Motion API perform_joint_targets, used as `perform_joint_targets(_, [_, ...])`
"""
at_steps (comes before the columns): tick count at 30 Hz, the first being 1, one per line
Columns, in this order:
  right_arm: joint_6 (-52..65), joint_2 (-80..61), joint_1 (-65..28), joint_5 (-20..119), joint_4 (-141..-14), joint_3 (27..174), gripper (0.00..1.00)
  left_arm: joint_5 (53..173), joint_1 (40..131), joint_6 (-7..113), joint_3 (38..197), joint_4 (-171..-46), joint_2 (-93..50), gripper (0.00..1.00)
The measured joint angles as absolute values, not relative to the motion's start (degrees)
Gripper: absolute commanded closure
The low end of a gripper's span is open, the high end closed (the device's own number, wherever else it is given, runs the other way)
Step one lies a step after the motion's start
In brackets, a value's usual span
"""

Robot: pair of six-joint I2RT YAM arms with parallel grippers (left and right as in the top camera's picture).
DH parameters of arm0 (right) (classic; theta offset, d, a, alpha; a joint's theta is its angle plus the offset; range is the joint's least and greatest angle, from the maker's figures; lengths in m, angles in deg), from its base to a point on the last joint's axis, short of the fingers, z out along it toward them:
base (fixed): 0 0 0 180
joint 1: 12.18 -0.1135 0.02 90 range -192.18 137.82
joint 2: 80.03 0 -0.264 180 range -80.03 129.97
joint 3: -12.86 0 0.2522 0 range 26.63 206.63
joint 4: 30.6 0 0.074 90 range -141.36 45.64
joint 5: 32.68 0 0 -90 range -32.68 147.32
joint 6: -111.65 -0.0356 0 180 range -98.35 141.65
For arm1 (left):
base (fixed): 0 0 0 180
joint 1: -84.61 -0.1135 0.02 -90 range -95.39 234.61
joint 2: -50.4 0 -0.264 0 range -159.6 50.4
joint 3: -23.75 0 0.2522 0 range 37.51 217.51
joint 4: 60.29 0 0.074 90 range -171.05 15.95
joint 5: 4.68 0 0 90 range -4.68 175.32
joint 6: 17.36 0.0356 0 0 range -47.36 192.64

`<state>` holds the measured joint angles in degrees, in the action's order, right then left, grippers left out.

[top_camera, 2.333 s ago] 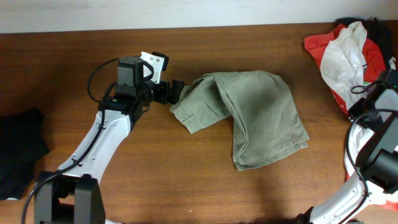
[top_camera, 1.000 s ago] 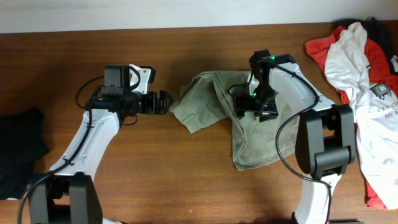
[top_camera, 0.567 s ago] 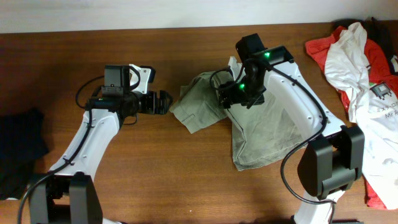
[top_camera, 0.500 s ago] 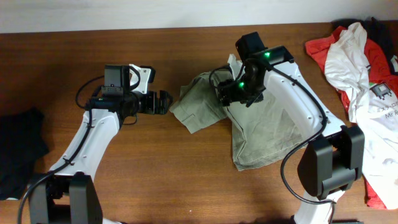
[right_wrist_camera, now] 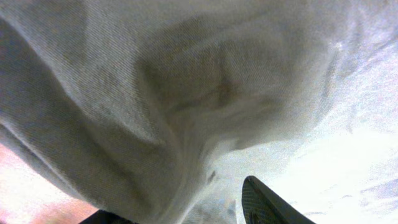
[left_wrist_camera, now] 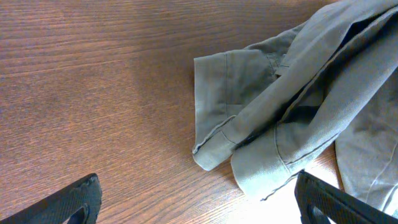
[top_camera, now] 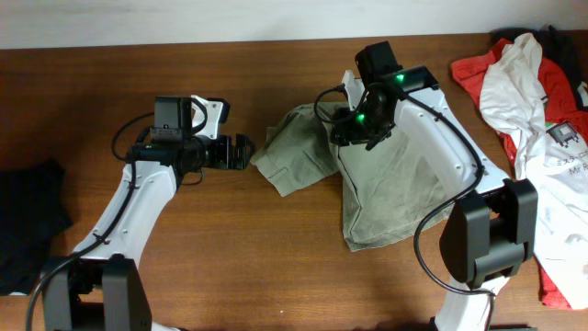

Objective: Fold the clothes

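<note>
Khaki clothes part-way through a fold, with the right arm working at the top edge.

The garment lies rumpled near the middle of the wooden table, with its cuffed ends poking out toward the left arm and the bulk spread toward the right. The right gripper is raised over the upper part of the bundle. Its wrist camera is smothered in cloth with only one finger showing, so I cannot tell whether it has pinched the fabric. The left gripper hovers just beside the cuffs with its jaws spread wide, holding nothing. The step in hand looks like taking hold of the top edge to straighten the garment or lay it over. The next move probably calls for a firm pinch there, and for the left gripper to close on the cuffs, so the floppy cloth lifts evenly rather than bunching.
</note>
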<state>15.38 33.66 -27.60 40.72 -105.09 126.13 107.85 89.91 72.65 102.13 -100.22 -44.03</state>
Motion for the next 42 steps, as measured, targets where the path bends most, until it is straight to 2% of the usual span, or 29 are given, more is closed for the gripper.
perform_joint_targets(1, [15.4, 33.7, -27.6, 40.7, -105.2, 126.6, 0.61, 107.8, 89.9, 72.6, 102.1, -100.2, -44.0, 0.01])
perform_joint_targets(5, [15.4, 34.0, -27.6, 40.7, -108.1, 133.7, 0.63, 107.8, 89.9, 72.6, 102.1, -100.2, -44.0, 0.01])
perform_joint_targets(9, [15.5, 34.1, -27.6, 40.8, -108.2, 132.7, 0.66, 107.8, 89.9, 72.6, 102.1, -100.3, -44.0, 0.01])
perform_joint_targets(18, [15.4, 36.3, -29.8, 40.9, -106.9, 132.5, 0.65, 107.8, 89.9, 72.6, 102.1, -100.3, -44.0, 0.01])
perform_joint_targets(23, [14.3, 37.4, -30.6, 40.9, -106.8, 132.1, 0.49, 107.8, 89.9, 72.6, 102.1, -100.5, -44.0, 0.01])
perform_joint_targets(24, [14.1, 37.4, -30.7, 40.9, -106.4, 131.4, 0.5, 107.8, 89.9, 72.6, 102.1, -100.5, -44.0, 0.01])
perform_joint_targets(27, [12.8, 37.5, -31.9, 40.9, -102.6, 126.2, 0.61, 107.8, 89.9, 72.6, 102.1, -100.6, -44.0, 0.01])
perform_joint_targets(28, [12.7, 37.7, -32.3, 40.9, -101.8, 124.7, 0.71, 107.8, 89.9, 72.6, 102.1, -100.7, -44.0, 0.01])
perform_joint_targets(29, [12.4, 37.9, -32.5, 40.9, -101.4, 124.1, 0.92, 107.8, 89.9, 72.6, 102.1, -100.7, -44.0, 0.01])
perform_joint_targets(30, [12.1, 38.1, -32.5, 40.9, -100.6, 124.1, 0.96, 107.8, 89.9, 72.6, 102.1, -100.7, -44.0, 0.01])
perform_joint_targets(35, [11.1, 38.1, -32.3, 44.1, -99.2, 124.1, 0.96, 107.8, 89.9, 72.6, 102.1, -100.7, -44.0, 0.01])
perform_joint_targets(37, [11.1, 38.1, -31.6, 48.0, -102.8, 125.1, 0.96, 107.8, 89.9, 72.6, 102.1, -100.7, -44.0, 0.01])
perform_joint_targets(42, [11.4, 35.7, -27.5, 56.9, -117.8, 145.0, 0.96, 107.8, 89.9, 72.6, 102.1, -100.8, -44.0, 0.01])
